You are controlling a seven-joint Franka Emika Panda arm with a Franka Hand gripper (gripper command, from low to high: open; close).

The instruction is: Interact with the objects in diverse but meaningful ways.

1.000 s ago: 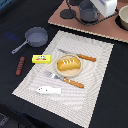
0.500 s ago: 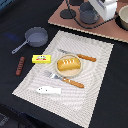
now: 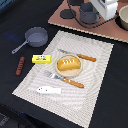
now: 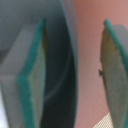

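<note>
The robot's white hand (image 3: 102,7) sits at the far edge of the exterior view, above a dark grey round bowl (image 3: 87,15) on a pinkish-brown board (image 3: 60,17); in the wrist view the two teal-edged grey pads (image 4: 30,75) stand only slightly apart, framing the bowl's rim. The task items lie well apart from the hand on a pale striped cloth mat (image 3: 95,75) spread over the dark desk (image 3: 15,15): a golden bread loaf (image 3: 67,64) on a round plate at the centre, an orange-handled knife (image 3: 80,56) on its far side, an orange-handled fork (image 3: 65,80) on its near side, a yellow butter block (image 3: 41,59) at the mat's edge, and a white toy fish (image 3: 48,90) near the front. A grey long-handled saucepan (image 3: 35,37) and a red-brown sausage (image 3: 20,65) rest on the desk beside the mat. To do the step well, probably the release of the bowl just set down, open the pads and raise the hand clear of the bowl before traversing. Compared with the frame half a second earlier, no item has shifted and the hand occupies the same position.
</note>
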